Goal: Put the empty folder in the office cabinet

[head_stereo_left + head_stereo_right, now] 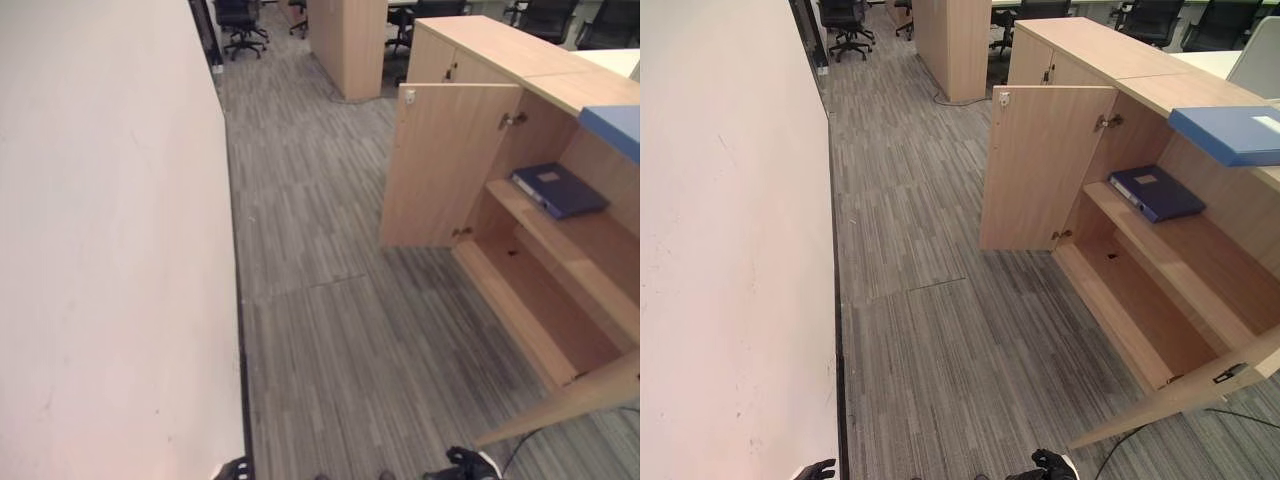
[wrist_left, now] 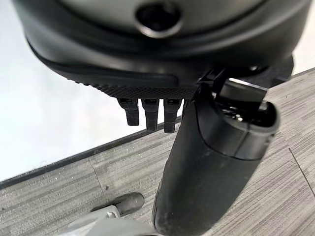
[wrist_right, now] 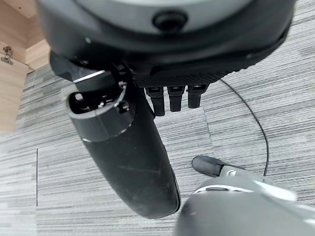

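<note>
The wooden office cabinet [image 1: 545,310] stands at the right with both doors swung open, one door [image 1: 445,165] toward the far side and one [image 1: 1180,395] nearest me. A dark blue folder [image 1: 1155,192] lies flat on its upper shelf. A lighter blue folder [image 1: 1230,133] rests on the cabinet's top. My left hand [image 1: 235,468] hangs low by the wall, and my right hand [image 1: 465,462] hangs low on the other side, short of the cabinet. The wrist views show the left hand [image 2: 211,162] and right hand [image 3: 123,157] with straight fingers, open and holding nothing.
A long white wall [image 1: 100,250] runs along my left. Grey carpet [image 1: 320,320] stretches ahead between wall and cabinet. A wooden column [image 1: 348,45] and several black office chairs [image 1: 240,25] stand at the far end.
</note>
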Tool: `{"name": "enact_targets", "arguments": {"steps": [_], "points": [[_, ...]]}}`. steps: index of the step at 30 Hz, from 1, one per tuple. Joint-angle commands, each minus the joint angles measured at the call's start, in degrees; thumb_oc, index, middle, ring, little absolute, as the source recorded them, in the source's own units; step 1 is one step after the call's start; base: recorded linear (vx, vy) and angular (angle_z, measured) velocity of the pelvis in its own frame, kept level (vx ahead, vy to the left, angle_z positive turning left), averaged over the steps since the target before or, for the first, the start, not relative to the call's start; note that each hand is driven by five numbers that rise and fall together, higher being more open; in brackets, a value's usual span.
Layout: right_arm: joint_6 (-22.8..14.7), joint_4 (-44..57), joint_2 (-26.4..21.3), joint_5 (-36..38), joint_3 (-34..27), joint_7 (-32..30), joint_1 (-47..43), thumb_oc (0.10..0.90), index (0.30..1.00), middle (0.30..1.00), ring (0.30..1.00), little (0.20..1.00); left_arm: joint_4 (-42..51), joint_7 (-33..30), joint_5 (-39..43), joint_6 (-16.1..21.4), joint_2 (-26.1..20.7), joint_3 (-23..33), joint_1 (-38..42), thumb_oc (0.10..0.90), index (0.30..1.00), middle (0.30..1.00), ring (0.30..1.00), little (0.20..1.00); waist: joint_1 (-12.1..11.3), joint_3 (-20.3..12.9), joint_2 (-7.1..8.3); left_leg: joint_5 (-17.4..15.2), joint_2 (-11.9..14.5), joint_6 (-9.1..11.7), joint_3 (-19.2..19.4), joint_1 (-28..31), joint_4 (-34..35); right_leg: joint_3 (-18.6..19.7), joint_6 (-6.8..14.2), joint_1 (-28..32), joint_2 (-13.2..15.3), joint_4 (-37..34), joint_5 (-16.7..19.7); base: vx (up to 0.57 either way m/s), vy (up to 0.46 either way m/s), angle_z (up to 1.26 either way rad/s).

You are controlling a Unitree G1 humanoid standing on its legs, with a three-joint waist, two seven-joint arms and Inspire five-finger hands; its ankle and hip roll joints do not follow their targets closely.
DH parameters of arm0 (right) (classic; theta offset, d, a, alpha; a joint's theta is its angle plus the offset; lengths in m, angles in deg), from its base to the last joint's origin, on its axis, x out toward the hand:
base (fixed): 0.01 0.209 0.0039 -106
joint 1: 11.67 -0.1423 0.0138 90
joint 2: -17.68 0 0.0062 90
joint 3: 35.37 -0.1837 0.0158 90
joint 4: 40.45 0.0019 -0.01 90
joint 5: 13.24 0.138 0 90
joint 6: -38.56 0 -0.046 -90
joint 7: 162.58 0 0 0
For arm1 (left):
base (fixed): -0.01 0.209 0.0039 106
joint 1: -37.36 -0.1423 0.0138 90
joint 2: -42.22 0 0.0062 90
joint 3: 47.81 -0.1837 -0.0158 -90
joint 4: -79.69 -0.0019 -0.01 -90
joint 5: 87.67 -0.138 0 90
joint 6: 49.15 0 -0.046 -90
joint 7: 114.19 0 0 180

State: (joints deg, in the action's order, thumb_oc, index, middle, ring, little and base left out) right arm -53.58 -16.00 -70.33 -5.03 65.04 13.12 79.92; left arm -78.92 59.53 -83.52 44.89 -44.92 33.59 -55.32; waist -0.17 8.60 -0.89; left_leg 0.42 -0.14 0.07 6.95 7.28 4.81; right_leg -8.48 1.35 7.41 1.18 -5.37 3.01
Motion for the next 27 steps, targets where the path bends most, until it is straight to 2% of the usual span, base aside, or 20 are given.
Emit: {"name": "enact_targets", "arguments": {"steps": [1, 4, 5, 14, 15, 18, 19, 27], "points": [[-1.3, -0.4, -2.3, 0.7, 1.1, -0.8, -2.3, 0.8, 0.9, 0.9, 0.9, 0.9, -1.5, 0.1, 1.0, 1.7, -3.2, 0.7, 4.0, 0.8, 0.9, 0.9, 0.9, 0.9, -0.1, -0.4, 1.1, -1.4, 5.3, 5.8, 1.8, 3.0, 0.2, -0.2, 7.9, 2.6, 5.8, 0.4, -3.8, 0.0, 0.0, 0.0], [-1.2, -0.5, -2.3, 0.5, 1.1, -0.8, -2.2, 0.8, 0.9, 0.9, 0.9, 0.9, -1.6, 0.1, 1.1, 1.6, -3.3, 0.8, 4.0, 0.8, 0.9, 0.9, 0.9, 0.9, -0.2, -0.4, 1.11, -1.4, 5.2, 5.8, 1.8, 3.1, 0.2, -0.3, 7.9, 2.6, 5.8, 0.4, -3.8, 0.0, 0.0, 0.0], [-2.4, -0.9, -2.6, 0.1, 1.5, -1.1, -2.7, 0.8, 0.9, 0.9, 0.9, 0.9, -1.9, 0.0, 1.0, 1.7, -3.5, 0.8, 4.0, 0.8, 0.9, 0.9, 0.9, 0.9, -0.3, -0.5, 0.99, -1.5, 5.2, 5.8, 1.7, 3.1, 0.2, -0.2, 7.9, 2.6, 5.8, 0.4, -3.8, 0.0, 0.0, 0.0], [-0.8, -6.1, -1.8, -0.8, 0.9, -1.4, -3.6, 0.8, 0.9, 0.9, 0.9, 0.9, -1.5, 0.4, 0.3, 1.9, -1.8, -0.5, 3.7, 0.8, 0.9, 0.9, 0.9, 0.9, -0.4, -0.3, 0.35, -1.6, 5.0, 5.7, 1.3, 3.3, 0.2, -0.6, 7.9, 2.7, 6.1, 0.4, -3.8, 0.0, 0.006, 0.01], [-1.9, -5.4, -1.8, -1.2, 1.4, -2.5, -4.3, 0.8, 0.9, 0.9, 0.9, 0.9, -1.5, 0.3, 0.5, 2.0, -2.0, -0.5, 3.9, 0.8, 0.9, 0.9, 0.9, 0.9, -0.4, -0.4, 0.27, -1.6, 5.0, 5.7, 1.3, 3.2, 0.2, -0.6, 7.9, 2.6, 6.1, 0.4, -3.8, 0.0, 0.0, 0.0], [-0.8, -4.5, -1.8, -0.7, 1.3, -1.4, -3.6, 0.8, 0.9, 0.9, 0.9, 0.9, -1.2, 0.1, 0.2, 2.0, -2.1, -0.6, 3.9, 0.8, 0.9, 0.9, 0.9, 0.9, -0.3, -0.2, 0.23, -1.6, 4.9, 5.7, 1.2, 3.2, 0.2, -0.6, 7.9, 2.7, 6.1, 0.4, -3.8, 0.0, 0.0, 0.0], [-2.0, -3.9, -1.8, -1.1, 1.6, -1.9, -3.6, 0.8, 0.9, 0.9, 0.9, 0.9, -1.2, 0.2, 0.4, 2.0, -2.3, -0.6, 4.1, 0.8, 0.9, 0.9, 0.9, 0.9, -0.3, -0.3, 0.2, -1.7, 4.9, 5.7, 1.2, 3.2, 0.2, -0.6, 7.8, 2.7, 6.1, 0.4, -3.8, 0.0, 0.0, 0.0], [-1.3, -4.8, -1.8, -1.2, 1.6, -1.7, -3.6, 0.8, 0.9, 0.9, 0.9, 0.9, -1.4, 0.2, 0.2, 1.9, -2.0, -1.1, 4.4, 0.8, 0.9, 0.9, 0.9, 0.9, -0.1, -0.1, 0.22, -1.6, 5.2, 5.8, 0.9, 3.1, 0.2, -0.8, 7.6, 2.8, 5.8, 0.4, -4.1, 0.0, 0.0, 0.0]]}}
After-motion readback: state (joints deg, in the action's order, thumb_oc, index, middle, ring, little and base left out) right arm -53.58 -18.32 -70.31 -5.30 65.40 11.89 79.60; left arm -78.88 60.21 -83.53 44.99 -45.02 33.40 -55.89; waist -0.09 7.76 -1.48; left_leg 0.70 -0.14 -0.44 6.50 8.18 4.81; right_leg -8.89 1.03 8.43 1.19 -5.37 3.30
